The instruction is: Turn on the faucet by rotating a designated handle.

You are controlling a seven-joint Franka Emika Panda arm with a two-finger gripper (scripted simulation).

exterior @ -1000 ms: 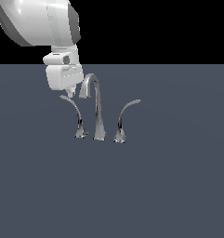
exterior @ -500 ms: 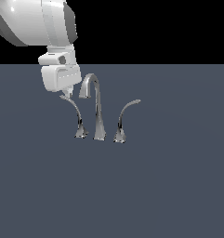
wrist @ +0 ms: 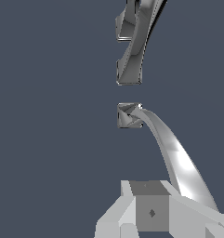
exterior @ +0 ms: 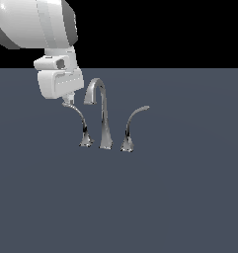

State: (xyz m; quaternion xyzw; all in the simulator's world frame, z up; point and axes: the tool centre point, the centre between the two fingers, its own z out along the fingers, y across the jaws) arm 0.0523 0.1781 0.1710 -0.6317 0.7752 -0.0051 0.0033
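Shifted toward 9 o'clock; gripper (exterior: 67, 101) at handle (exterior: 80, 121) tip, jaw gap unreadable. Push likely underway, faucet (exterior: 104, 118) otherwise unmoved.

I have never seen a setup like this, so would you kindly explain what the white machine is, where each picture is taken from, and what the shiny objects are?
These are simulator renders, not photographs. The white machine is a robot arm; its end effector hangs over a flat grey surface. One picture comes from an outside camera, the other from a camera on the arm's wrist.

On the surface stands a chrome faucet: a tall hooked spout between two slim curved levers. The end effector is at the tip of the handle on the exterior view's left; the other lever stands apart, untouched.

In the wrist view, the handle curves down toward the grey fingers. Whether they are gripping it cannot be told.
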